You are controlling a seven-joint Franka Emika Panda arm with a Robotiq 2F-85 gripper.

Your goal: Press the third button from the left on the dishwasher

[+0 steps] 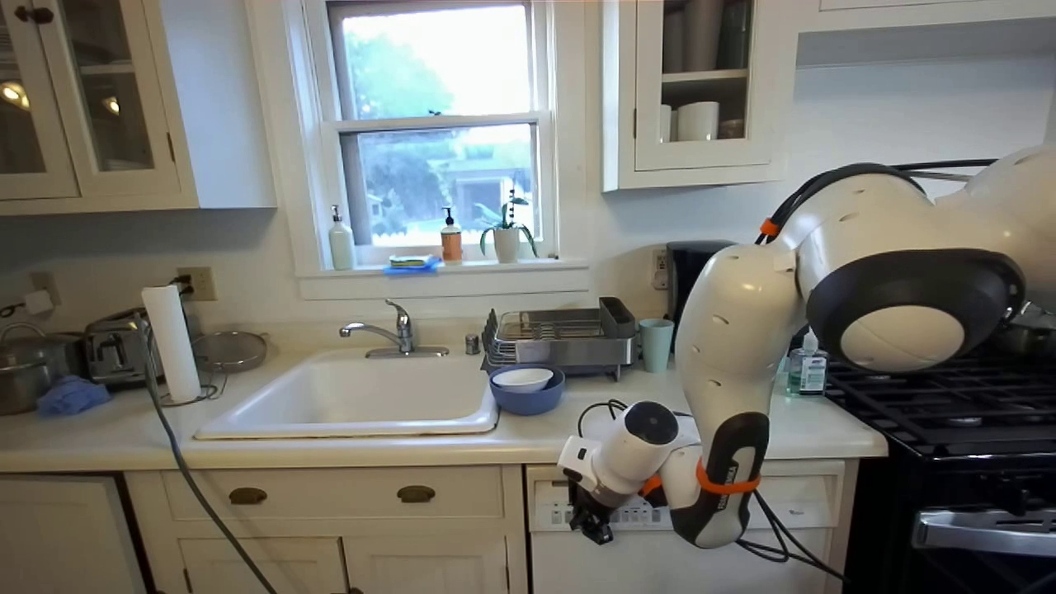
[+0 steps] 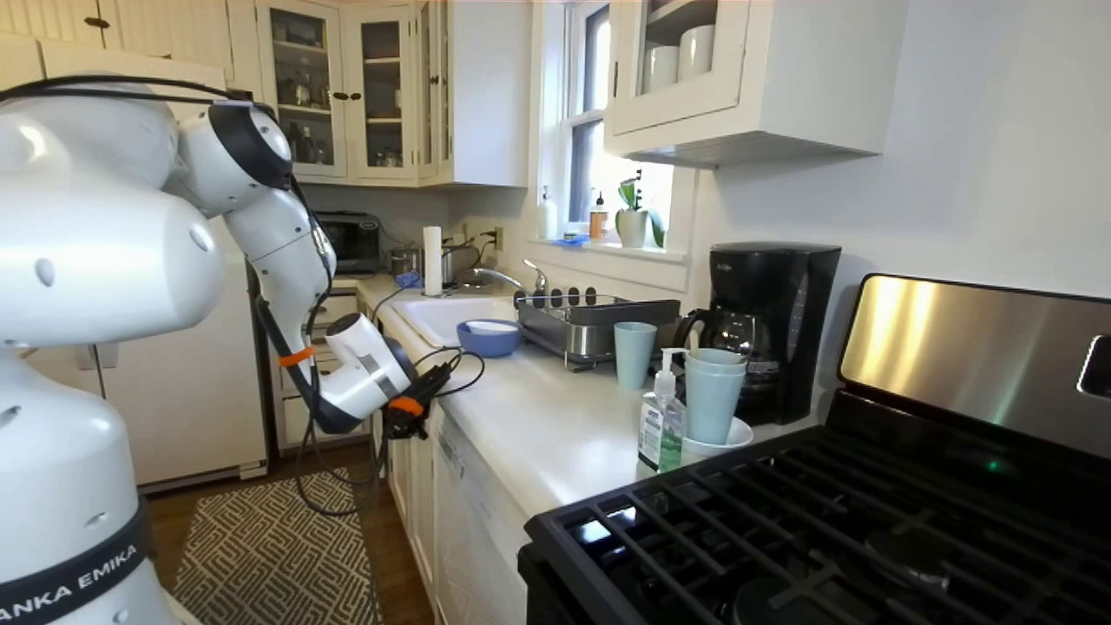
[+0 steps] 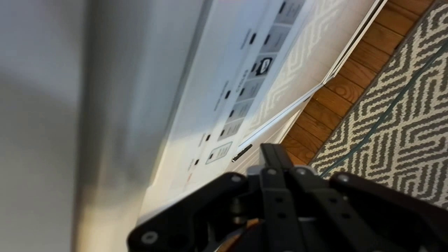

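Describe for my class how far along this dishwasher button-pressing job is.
Done: the hand is shut and, in both exterior views, near the dishwasher. Under way: probably aiming, since the wrist view shows the buttons. Remaining: the press; the hand appears clear of every button.

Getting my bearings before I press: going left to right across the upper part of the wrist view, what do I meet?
Countertop, dishwasher control panel with its slanting row of grey labelled buttons, dishwasher door, wooden floor, patterned rug.
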